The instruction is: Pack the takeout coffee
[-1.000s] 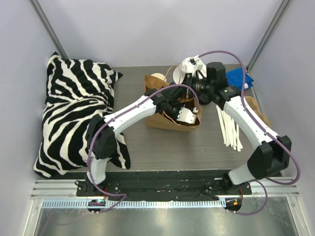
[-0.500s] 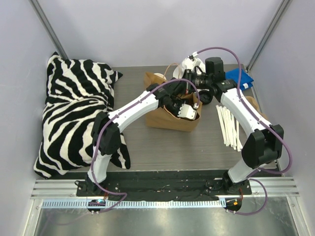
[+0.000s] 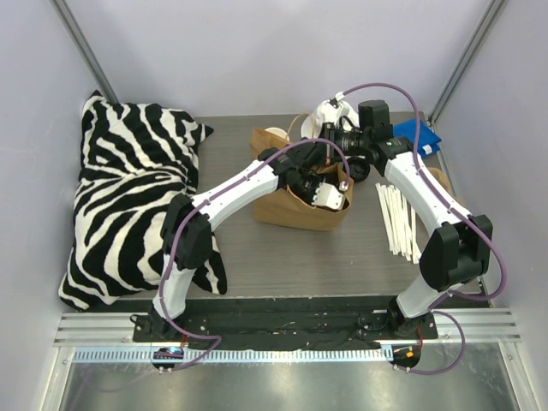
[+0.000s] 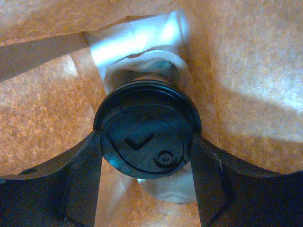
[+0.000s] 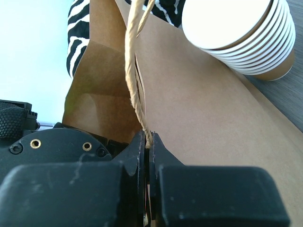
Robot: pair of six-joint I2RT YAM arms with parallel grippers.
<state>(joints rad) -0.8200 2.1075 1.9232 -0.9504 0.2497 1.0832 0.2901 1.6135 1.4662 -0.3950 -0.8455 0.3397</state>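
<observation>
Since a second ago my left arm has pushed farther into the paper bag [image 3: 295, 214], and my right arm has drawn its elbow in with its hand barely moving; over the last half second almost nothing has shifted.

My left hand [image 3: 328, 195] is down inside the bag's mouth. From its wrist I see both dark fingers [image 4: 83, 175] pressed against opposite sides of the takeout coffee [image 4: 144, 137], which is gripped between them deep in the bag, with brown paper walls all round and a pale patch beyond it. I cannot tell whether the cup sits on the bag's floor.

The black lid faces me. It carries a raised angled bar, a small ring and a tiny triangle near the rim; any finer lettering is too small to read.

My right hand [image 5: 147, 156] is pinched tight on the twine handle [image 5: 135, 80], which arches up loosely from the jaws. The stack of cups [image 5: 241, 33] stands just behind the bag on the bench [image 3: 282, 257].
</observation>
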